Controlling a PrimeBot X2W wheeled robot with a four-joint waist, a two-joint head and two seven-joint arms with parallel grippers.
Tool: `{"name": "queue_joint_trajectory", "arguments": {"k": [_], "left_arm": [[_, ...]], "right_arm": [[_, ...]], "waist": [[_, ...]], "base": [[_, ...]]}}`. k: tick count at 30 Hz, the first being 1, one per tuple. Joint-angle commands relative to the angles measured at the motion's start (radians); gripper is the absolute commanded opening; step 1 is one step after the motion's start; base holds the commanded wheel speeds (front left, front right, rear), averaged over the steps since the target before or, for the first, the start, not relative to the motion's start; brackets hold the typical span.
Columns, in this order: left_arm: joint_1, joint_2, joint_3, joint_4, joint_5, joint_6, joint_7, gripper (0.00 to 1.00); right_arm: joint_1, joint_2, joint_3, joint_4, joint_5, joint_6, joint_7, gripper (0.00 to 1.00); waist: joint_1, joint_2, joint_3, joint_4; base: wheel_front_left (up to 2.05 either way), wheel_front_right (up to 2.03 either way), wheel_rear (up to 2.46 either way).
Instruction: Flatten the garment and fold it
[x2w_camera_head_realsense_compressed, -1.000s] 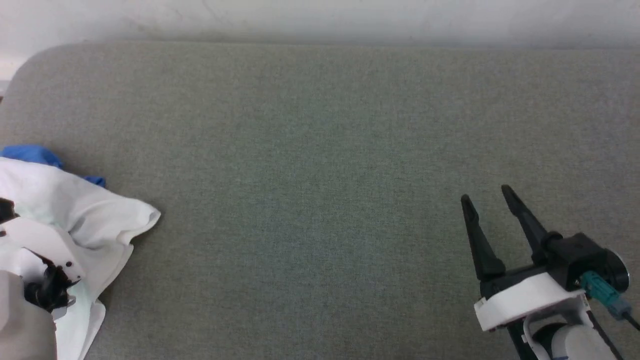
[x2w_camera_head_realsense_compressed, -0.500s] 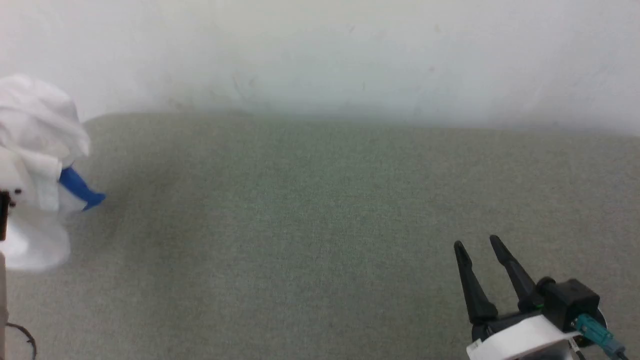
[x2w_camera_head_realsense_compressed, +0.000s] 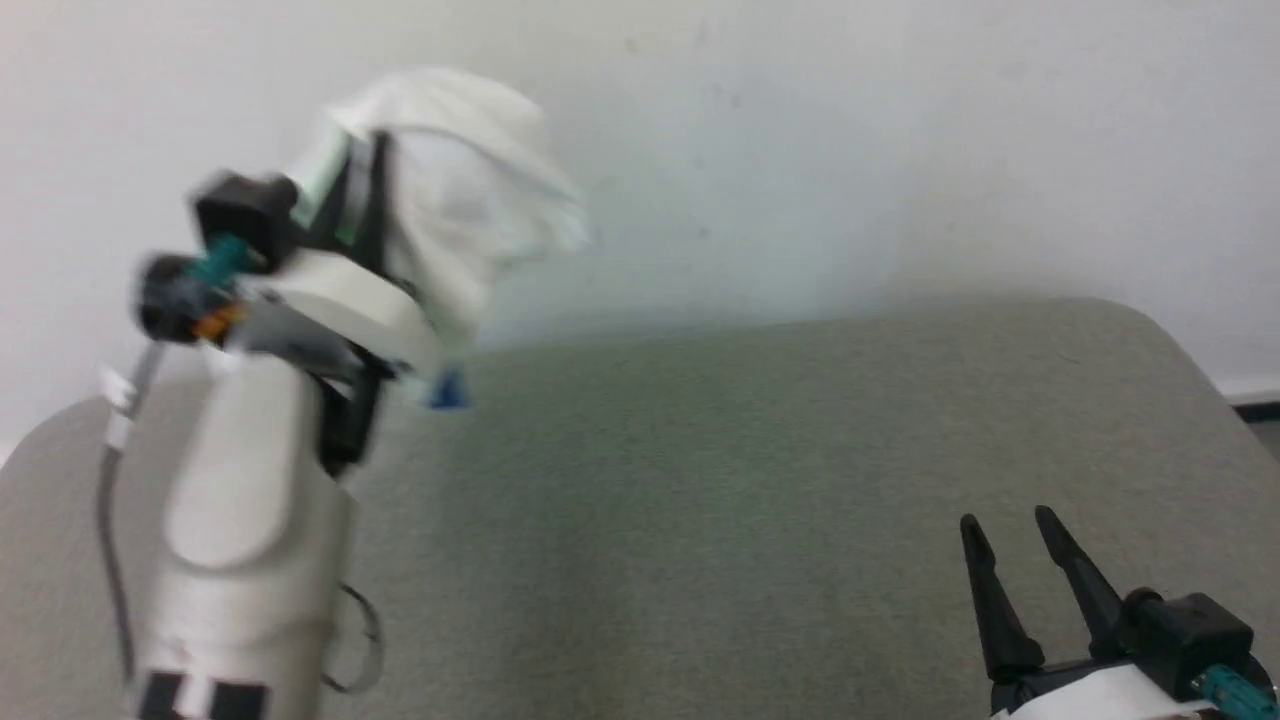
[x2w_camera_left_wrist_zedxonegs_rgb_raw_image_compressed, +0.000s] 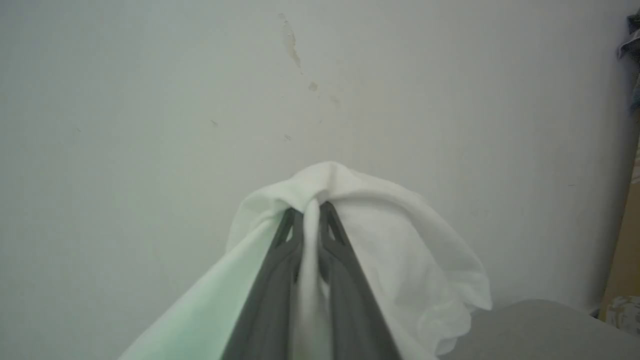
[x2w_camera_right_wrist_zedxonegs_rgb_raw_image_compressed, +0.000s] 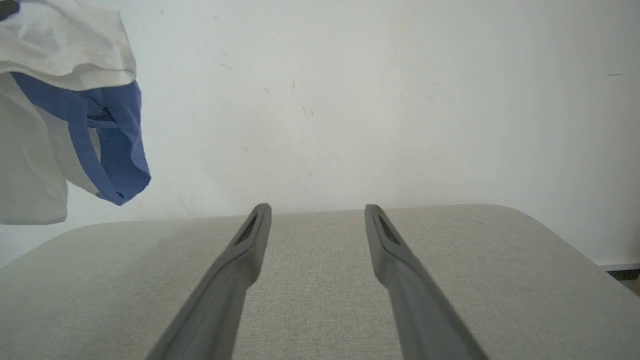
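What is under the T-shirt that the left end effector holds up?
The grey-green padded surface lies below the hanging T-shirt, which the left end effector pinches. In the head view the left forearm covers part of it.

Left gripper (x2w_camera_left_wrist_zedxonegs_rgb_raw_image_compressed: 311, 207) hangs high above the table (x2w_camera_head_realsense_compressed: 760, 450), jaws clamped on the garment (x2w_camera_left_wrist_zedxonegs_rgb_raw_image_compressed: 400, 235); right gripper (x2w_camera_head_realsense_compressed: 1006, 520) hovers low over the table, jaws apart.

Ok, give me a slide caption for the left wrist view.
The left gripper pinches the garment aloft before a pale wall.
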Motion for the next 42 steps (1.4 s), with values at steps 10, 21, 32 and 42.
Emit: {"name": "queue_joint_trajectory", "arguments": {"k": [10,21,32,42], "left_arm": [[0.483,-0.159,-0.075,-0.095,-0.134,0.060,0.021,0.00],[0.663,-0.170,-0.087,-0.193,-0.210,0.142,-0.095,1.00],[0.722,-0.121,0.005,-0.471,-0.096,0.186,-0.114,1.00],[0.872,-0.049,0.067,-0.526,-0.078,0.184,-0.114,1.00]], "right_arm": [[0.008,0.002,-0.020,-0.078,-0.010,-0.001,0.037,1.00],[-0.035,0.002,0.002,-0.054,-0.001,-0.001,0.015,1.00],[-0.041,0.002,0.003,-0.043,-0.020,-0.001,0.023,1.00],[-0.006,0.002,0.029,-0.036,-0.017,-0.001,0.051,1.00]], "waist": [[0.0002,0.0000,0.078,-0.202],[0.0002,0.0000,0.142,-0.143],[0.0002,0.0000,0.116,-0.011],[0.0002,0.0000,0.070,0.054]], "base": [[0.00,0.00,0.00],[0.00,0.00,0.00],[0.00,0.00,0.00],[0.00,0.00,0.00]]}}
